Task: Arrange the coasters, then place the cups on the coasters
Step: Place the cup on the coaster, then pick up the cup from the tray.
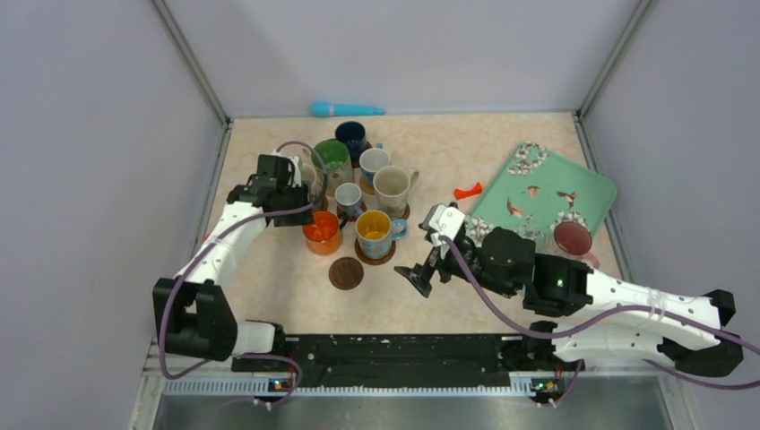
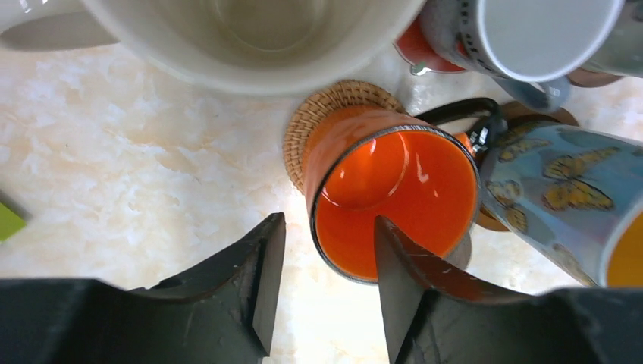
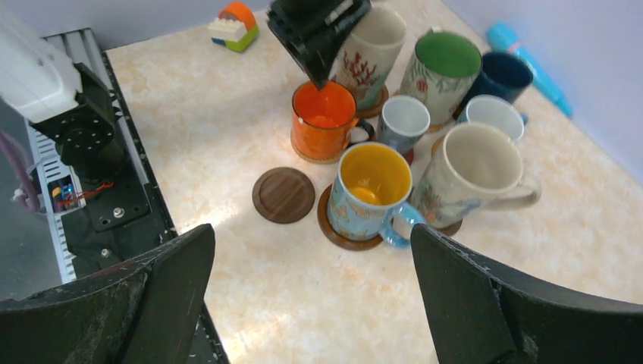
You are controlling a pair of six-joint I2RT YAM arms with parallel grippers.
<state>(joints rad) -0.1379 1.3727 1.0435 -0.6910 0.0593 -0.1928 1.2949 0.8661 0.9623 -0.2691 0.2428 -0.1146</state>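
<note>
On the pale marbled desk (image 1: 502, 152), the orange cup (image 1: 321, 231) stands on a woven coaster (image 2: 318, 114). The left hand (image 2: 327, 221) is parted, one finger on each side of the cup's near rim without pinching it. The right hand (image 3: 311, 227) gapes wide and holds nothing, near a bare dark coaster (image 1: 346, 273).

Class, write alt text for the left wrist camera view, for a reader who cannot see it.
An orange mug stands on a woven coaster, its near rim between the left end effector's parted fingers. A cream mug and a butterfly-patterned mug crowd it.
</note>
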